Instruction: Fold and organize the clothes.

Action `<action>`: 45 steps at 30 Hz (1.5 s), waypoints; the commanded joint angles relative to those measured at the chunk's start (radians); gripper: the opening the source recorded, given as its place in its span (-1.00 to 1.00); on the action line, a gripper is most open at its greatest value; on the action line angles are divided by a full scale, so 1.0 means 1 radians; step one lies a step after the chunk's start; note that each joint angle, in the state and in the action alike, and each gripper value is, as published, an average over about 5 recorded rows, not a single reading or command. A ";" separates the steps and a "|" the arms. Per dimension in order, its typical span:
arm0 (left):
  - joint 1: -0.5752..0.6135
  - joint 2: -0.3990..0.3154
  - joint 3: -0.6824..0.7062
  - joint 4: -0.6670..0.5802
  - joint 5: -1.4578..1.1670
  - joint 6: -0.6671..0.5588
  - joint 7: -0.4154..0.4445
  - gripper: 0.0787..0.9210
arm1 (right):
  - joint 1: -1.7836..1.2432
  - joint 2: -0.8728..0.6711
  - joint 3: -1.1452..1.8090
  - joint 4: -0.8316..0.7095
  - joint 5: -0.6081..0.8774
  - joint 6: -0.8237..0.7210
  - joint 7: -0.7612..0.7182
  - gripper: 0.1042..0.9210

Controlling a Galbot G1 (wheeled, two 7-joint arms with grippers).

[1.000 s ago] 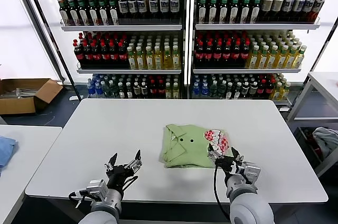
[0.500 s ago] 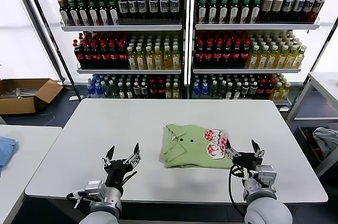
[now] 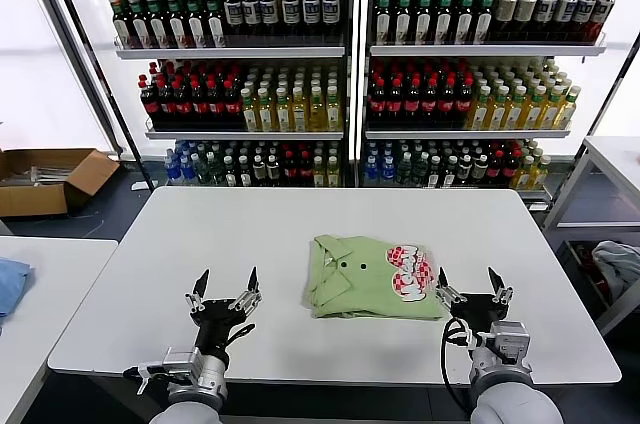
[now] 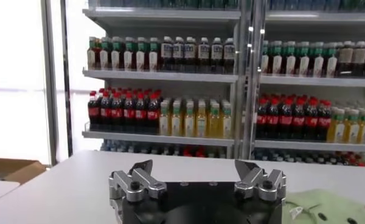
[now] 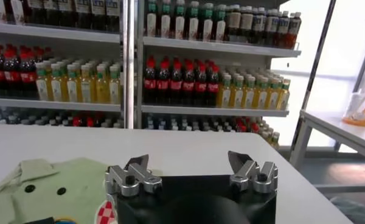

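A folded light green shirt (image 3: 362, 282) with collar, small dark buttons and a red-and-white print lies on the white table (image 3: 250, 234), right of centre. It also shows in the right wrist view (image 5: 45, 192) and at the edge of the left wrist view (image 4: 328, 207). My right gripper (image 3: 472, 289) stands open and empty just right of the shirt's near corner, fingers pointing up and away. My left gripper (image 3: 223, 290) is open and empty near the table's front edge, well left of the shirt. Both grippers (image 4: 194, 171) (image 5: 191, 164) hold nothing in their own wrist views.
Shelves of bottles (image 3: 340, 74) stand behind the table. A second table with a blue cloth (image 3: 8, 284) is at the left, a cardboard box (image 3: 45, 179) on the floor beyond it. Another table (image 3: 610, 159) with a pale cloth (image 3: 618, 266) below stands at the right.
My right gripper has drawn back off the shirt's printed corner to the right and stands clear of it. My left gripper has shifted slightly left and tilted upright.
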 commanded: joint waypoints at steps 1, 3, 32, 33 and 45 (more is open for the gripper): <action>-0.010 0.005 0.011 0.013 0.034 -0.010 0.021 0.77 | -0.011 0.013 0.016 0.002 -0.053 0.006 -0.035 0.76; -0.014 0.001 0.020 0.021 0.031 -0.024 0.024 0.77 | -0.011 0.017 0.012 0.002 -0.054 0.006 -0.035 0.76; -0.047 -0.004 0.032 0.048 0.020 -0.052 0.015 0.77 | 0.021 0.022 -0.021 -0.020 -0.052 -0.006 -0.025 0.76; -0.045 -0.004 0.029 0.045 0.020 -0.048 0.019 0.77 | 0.020 0.022 -0.021 -0.020 -0.052 -0.006 -0.025 0.76; -0.048 0.005 0.016 0.034 -0.023 -0.001 0.011 0.77 | 0.023 0.017 -0.018 -0.022 -0.053 -0.013 -0.034 0.76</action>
